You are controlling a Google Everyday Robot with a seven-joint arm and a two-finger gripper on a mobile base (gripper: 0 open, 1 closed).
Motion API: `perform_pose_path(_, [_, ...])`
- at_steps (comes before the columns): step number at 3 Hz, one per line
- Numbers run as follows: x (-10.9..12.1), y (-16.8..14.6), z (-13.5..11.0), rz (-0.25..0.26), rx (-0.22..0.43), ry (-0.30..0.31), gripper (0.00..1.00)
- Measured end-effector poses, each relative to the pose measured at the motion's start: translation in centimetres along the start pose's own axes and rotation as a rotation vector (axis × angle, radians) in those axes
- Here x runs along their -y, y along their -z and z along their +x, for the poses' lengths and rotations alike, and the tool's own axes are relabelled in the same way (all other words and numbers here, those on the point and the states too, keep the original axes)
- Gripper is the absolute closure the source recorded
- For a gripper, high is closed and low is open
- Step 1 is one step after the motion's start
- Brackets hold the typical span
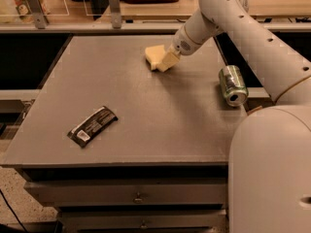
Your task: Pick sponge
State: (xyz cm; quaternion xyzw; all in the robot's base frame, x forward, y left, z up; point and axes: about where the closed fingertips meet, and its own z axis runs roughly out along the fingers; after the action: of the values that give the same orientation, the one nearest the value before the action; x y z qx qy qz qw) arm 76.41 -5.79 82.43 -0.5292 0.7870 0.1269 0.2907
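The sponge [153, 54] is a small pale-yellow foam block lying on the far middle of the grey table [146, 115]. My gripper [165, 63], at the end of the white arm that reaches in from the upper right, is down at the table surface right against the sponge's right side. It overlaps the sponge's right edge and hides part of it. The sponge rests on the table.
A green can [231, 85] lies on its side near the table's right edge. A black snack wrapper [92, 125] lies at the front left. My white arm and body fill the right side. A shelf with stands runs behind the table.
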Motion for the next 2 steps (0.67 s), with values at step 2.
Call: perform_pose_path(2, [-1.9,3.3,-1.3,-0.022,0.036,0.047,1.0])
